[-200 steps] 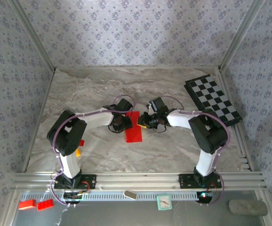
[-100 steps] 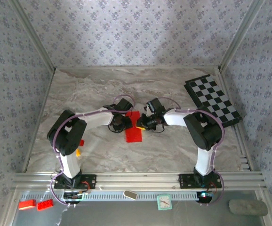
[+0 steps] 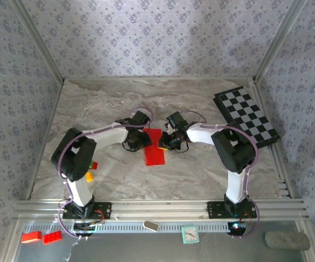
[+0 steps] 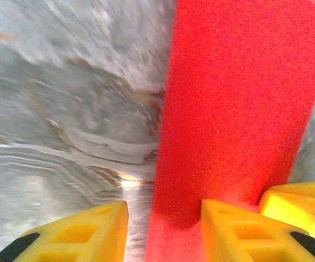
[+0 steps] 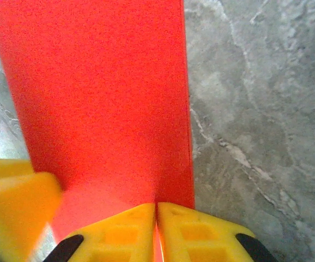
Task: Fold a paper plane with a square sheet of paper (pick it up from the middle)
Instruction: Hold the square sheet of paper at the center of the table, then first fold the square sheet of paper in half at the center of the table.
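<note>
The square sheet of paper (image 3: 153, 147) lies on the marble table as a bright red, folded, upright strip between my two grippers. In the left wrist view the red paper (image 4: 239, 103) runs up the frame. My left gripper (image 4: 165, 221) is open, its yellow fingers (image 4: 86, 234) straddling the strip's left edge. In the top view it (image 3: 141, 140) sits at the strip's left side. My right gripper (image 5: 156, 210) is shut, with a red sliver of the paper (image 5: 103, 93) showing between its pads. From above it (image 3: 164, 144) touches the strip's right edge.
A black-and-white checkered board (image 3: 247, 115) lies at the back right. Small red and orange pieces (image 3: 91, 170) sit by the left arm. Red bricks (image 3: 40, 237), a small clock (image 3: 189, 234) and a grey pad (image 3: 286, 240) lie on the front ledge.
The right gripper has come down onto the paper's edge and closed its jaws. The left gripper has opened a little, and its arm has shifted slightly left and back.
</note>
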